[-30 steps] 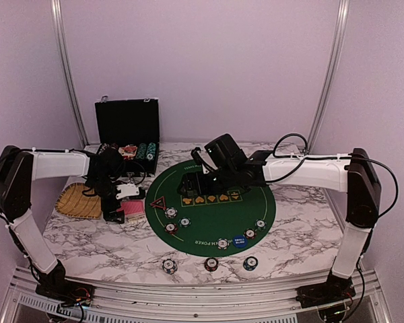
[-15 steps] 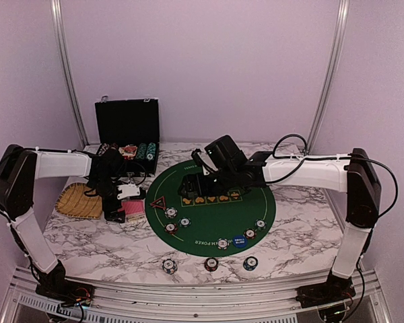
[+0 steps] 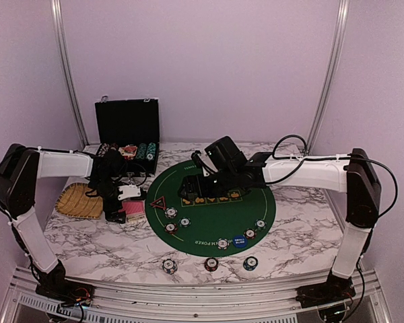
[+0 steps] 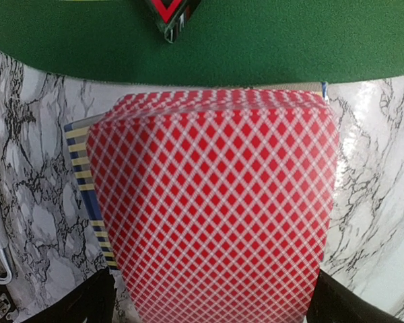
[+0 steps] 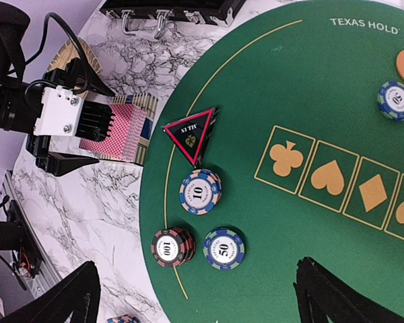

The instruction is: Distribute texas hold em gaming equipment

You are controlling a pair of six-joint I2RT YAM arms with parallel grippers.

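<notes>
The left gripper (image 4: 212,301) hangs over the deck (image 4: 215,202), jaws wide apart and empty, one finger on either side of it. The deck lies on the marble (image 4: 27,134) just off the mat (image 4: 269,40), near the triangle (image 4: 170,13). It sits on a striped thing (image 4: 81,161) — perhaps its box, though the view is too tight to tell.

To lift well, come straight down with the stack centred, then close low enough to catch the bottom cards but not the striped thing — else the deck may fan out.

The right gripper (image 5: 202,296), also open and empty, hovers above the card boxes printed on the mat.
</notes>
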